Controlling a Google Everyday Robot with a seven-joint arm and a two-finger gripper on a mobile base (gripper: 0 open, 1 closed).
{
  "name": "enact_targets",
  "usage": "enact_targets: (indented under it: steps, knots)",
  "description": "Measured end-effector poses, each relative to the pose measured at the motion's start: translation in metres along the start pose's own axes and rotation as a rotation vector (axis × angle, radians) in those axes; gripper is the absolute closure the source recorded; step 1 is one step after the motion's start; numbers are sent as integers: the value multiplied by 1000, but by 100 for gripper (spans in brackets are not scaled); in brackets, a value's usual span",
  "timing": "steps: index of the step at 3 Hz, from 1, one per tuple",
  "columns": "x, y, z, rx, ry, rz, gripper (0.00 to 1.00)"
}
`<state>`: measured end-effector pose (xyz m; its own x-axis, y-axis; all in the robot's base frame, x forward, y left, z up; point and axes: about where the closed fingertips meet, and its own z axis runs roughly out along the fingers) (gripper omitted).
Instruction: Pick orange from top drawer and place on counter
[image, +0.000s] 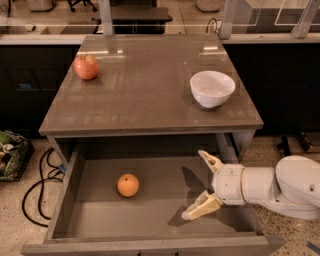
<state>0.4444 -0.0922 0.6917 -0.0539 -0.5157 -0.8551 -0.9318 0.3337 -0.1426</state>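
The orange (128, 185) lies on the floor of the open top drawer (70, 200), left of its middle. My gripper (200, 185) reaches in from the right over the drawer's right part, fingers spread open and pointing left, empty. It is well to the right of the orange and apart from it. The counter (145, 90) is the grey-brown tabletop above the drawer.
A reddish apple (86, 67) sits at the counter's back left. A white bowl (212, 88) sits at its right side. Black cables (37, 190) and a bag (10, 155) lie on the floor to the left. Dark cabinets stand behind.
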Motion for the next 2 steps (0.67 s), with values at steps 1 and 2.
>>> enact_targets:
  steps: [1, 2]
  knots:
    - [1, 11, 33, -49, -49, 20, 0]
    - [1, 11, 33, -49, -49, 20, 0]
